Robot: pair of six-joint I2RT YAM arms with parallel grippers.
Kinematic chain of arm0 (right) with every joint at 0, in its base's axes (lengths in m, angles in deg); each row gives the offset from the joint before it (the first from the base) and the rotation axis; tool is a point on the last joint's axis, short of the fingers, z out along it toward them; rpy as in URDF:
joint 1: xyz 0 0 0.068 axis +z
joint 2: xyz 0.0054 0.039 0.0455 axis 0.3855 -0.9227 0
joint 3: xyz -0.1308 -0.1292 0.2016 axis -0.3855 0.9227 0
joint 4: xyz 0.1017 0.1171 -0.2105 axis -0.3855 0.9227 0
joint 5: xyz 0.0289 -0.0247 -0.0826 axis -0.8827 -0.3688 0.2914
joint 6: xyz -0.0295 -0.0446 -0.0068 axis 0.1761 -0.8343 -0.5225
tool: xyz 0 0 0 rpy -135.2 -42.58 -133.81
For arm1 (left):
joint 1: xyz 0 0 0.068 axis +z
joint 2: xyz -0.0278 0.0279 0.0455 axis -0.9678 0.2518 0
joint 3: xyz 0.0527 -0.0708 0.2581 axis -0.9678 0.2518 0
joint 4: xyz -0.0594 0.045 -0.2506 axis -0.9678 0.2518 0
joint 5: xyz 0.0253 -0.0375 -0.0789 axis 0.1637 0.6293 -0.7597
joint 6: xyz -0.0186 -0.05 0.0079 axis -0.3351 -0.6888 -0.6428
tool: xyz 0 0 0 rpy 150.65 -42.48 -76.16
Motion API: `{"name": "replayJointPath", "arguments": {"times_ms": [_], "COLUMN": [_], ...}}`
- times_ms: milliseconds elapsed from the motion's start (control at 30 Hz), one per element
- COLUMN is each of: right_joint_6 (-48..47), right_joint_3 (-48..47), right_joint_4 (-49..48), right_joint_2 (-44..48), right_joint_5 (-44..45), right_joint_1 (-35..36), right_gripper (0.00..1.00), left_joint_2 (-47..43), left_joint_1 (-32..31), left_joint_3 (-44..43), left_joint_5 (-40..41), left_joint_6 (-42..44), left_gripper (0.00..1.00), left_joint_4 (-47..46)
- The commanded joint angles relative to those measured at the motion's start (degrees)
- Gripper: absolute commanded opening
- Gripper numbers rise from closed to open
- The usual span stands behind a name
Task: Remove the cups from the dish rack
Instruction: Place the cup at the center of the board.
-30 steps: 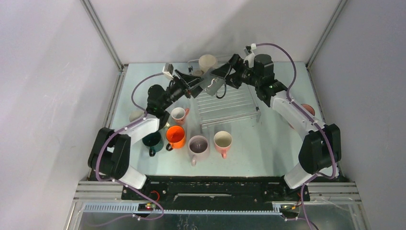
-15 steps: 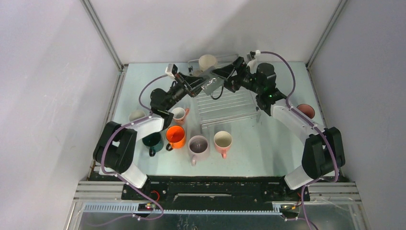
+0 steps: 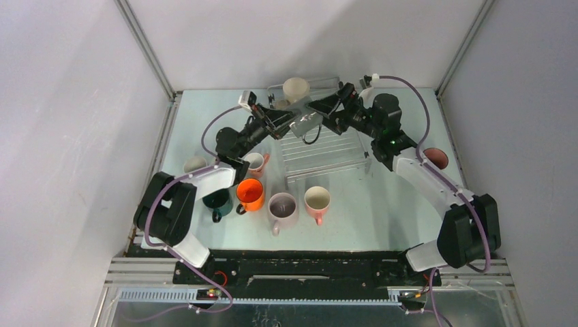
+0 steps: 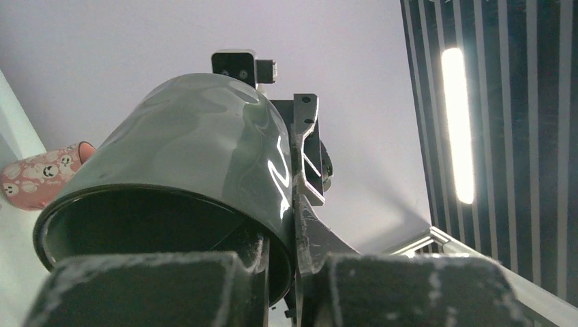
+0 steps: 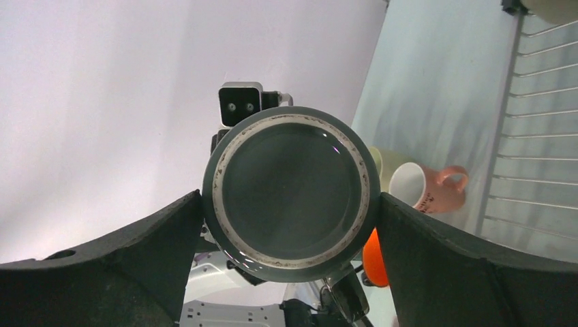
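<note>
Glossy dark mug (image 4: 204, 150) above dish rack (image 3: 327, 153) — rim pinched in left gripper (image 4: 290, 269); right gripper (image 5: 290, 204) spread wide around base — apparently not touching.

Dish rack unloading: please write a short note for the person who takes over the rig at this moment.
Left end effector: shut on the rim of the dark mug, over the dish rack.
Right end effector: open, its fingers either side of that mug's base.
Done: six cups stand on the table front-left, one pink cup on the right.
Left to do: set the dark mug down, then take the cream cup at the rack's far end.
</note>
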Motion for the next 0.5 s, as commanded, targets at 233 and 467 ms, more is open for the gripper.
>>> {"name": "replayJointPath", "arguments": {"times_ms": [233,467], "right_joint_6": [-10.1,-14.2], "right_joint_3": [-0.5,-0.5], "right_joint_4": [9.6,14.8], "right_joint_2": [7.7,10.0], "right_joint_5": [2.7,3.8], "right_joint_1": [-3.3,-7.1], "right_gripper": [1.0,1.0], "left_joint_2": [-3.7,-8.1], "left_joint_1": [0.1,0.1], "left_joint_3": [-3.6,-5.1], "left_joint_5": [-1.5,-5.5], "left_joint_6": [6.5,16.3], "left_gripper": [0.0,0.0], "left_joint_4": [2.4,14.4]}}
